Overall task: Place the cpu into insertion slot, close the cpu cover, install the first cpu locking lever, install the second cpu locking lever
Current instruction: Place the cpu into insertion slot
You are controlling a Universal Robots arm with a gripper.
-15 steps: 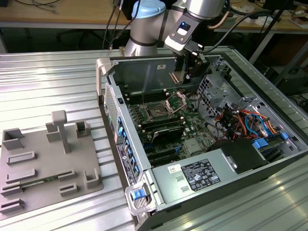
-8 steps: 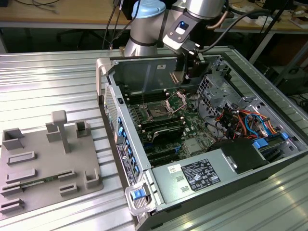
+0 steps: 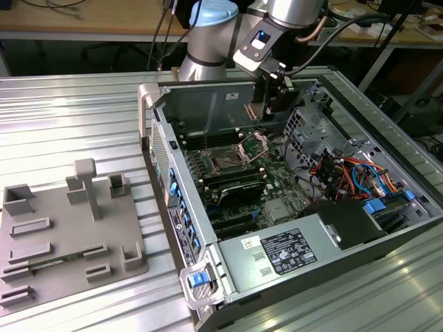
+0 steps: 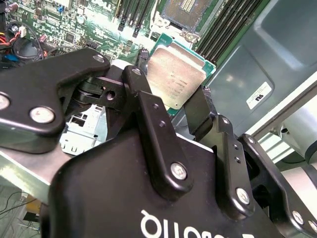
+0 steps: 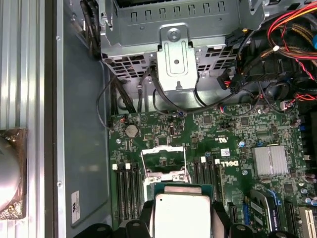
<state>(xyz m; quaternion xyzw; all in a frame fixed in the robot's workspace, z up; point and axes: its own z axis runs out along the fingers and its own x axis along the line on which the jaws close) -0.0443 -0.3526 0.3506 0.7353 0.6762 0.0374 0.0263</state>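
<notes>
Your gripper (image 4: 171,82), fingers (image 4: 148,111) clamped on the cpu (image 4: 178,74), above the board (image 5: 223,129); slot (image 3: 227,163) cover (image 3: 253,144) up.

Inventory:
- robot arm (image 3: 208,41), one
- gripper (image 4: 171,87), one
- cpu (image 4: 176,79), one
- computer case (image 3: 208,100), open, one
- motherboard (image 5: 208,134), one
- insertion slot (image 4: 185,12), one
- cpu cover (image 5: 166,175), one
- memory-slot banks (image 5: 128,191), two
- coin cell (image 5: 131,130), one
- finned heatsink (image 5: 270,159), one
- grey fixture tray (image 3: 62,235), one, on the table (image 3: 69,111)

The insertion slot (image 3: 227,163) lies open from above, hemmed by memory slots (image 3: 234,181) and the raised cpu cover (image 3: 255,144).
</notes>
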